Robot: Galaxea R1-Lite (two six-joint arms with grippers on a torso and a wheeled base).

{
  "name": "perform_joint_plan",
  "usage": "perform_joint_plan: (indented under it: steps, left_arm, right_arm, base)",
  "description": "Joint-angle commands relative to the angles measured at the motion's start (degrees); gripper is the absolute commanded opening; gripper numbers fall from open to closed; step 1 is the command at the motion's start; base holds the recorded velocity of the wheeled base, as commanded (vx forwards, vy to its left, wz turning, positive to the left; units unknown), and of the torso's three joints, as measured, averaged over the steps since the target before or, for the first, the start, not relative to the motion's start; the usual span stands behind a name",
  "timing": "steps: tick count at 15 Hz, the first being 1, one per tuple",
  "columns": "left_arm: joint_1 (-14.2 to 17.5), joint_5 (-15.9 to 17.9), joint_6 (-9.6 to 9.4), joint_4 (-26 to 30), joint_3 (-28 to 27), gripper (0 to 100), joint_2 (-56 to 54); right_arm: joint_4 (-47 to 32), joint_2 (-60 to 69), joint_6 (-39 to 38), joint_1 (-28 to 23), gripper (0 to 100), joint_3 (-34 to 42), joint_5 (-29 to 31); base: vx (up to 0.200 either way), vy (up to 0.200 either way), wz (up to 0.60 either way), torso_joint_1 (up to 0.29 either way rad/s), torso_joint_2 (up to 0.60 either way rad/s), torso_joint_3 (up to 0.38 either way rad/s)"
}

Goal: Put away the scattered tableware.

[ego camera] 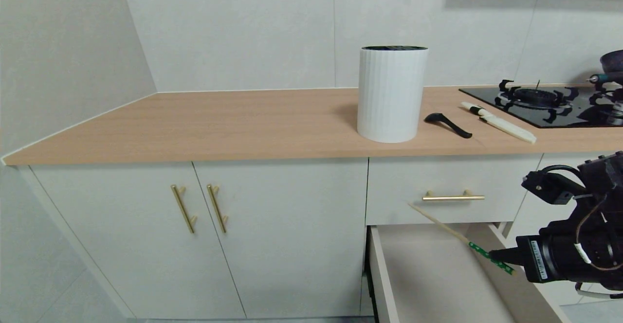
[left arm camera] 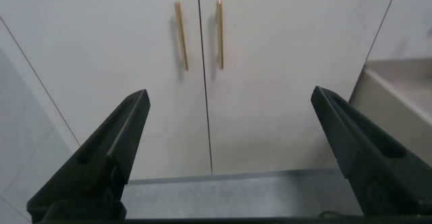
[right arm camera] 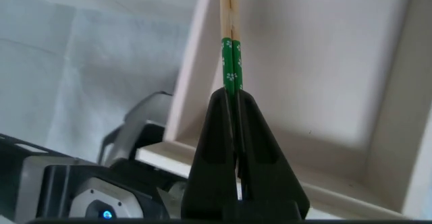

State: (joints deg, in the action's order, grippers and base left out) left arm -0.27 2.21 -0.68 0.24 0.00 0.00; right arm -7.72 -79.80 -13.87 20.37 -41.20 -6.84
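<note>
Head view: the right gripper (ego camera: pixel 501 257) hangs over the open drawer (ego camera: pixel 384 274), clamped on a pair of pale wooden chopsticks (ego camera: pixel 455 235). Their thick ends are green with small white marks. A black spoon (ego camera: pixel 448 123) and a white knife (ego camera: pixel 499 122) lie on the counter (ego camera: pixel 219 123) beside a white ribbed pot (ego camera: pixel 392 94).

Left wrist view: the left gripper (left arm camera: pixel 229 96) stands wide apart before cupboard doors (left arm camera: pixel 270 82).

Right wrist view: the sticks lie side by side, pinched at the green part.

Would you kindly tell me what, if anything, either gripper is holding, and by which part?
The right gripper holds a pair of pale wooden chopsticks by their green-patterned ends; the left gripper holds nothing.
</note>
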Motion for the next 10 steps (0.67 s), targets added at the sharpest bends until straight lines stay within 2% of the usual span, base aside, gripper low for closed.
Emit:
perform_joint_plan:
  steps: [1,6,10]
  left_arm:
    - [0.0,-0.01,-0.02,0.02,0.0,100,0.0]
    - [0.0,-0.01,-0.02,0.02,0.0,100,0.0]
    - [0.0,-0.01,-0.02,0.02,0.0,100,0.0]
  right_arm:
    - [-0.02,-3.08,-0.01,0.02,0,0.07,-0.02]
    - [0.07,-7.12,0.07,0.02,0,-0.02,0.16]
    - [1.04,-8.09,-0.01,0.02,0,-0.02,0.16]
  base:
    - [0.0,0.0,0.0,-0.163,0.46,0.305]
    - [0.0,0.0,0.0,-0.124,0.43,0.293]
    - [0.0,0.0,0.0,-0.024,0.09,0.059]
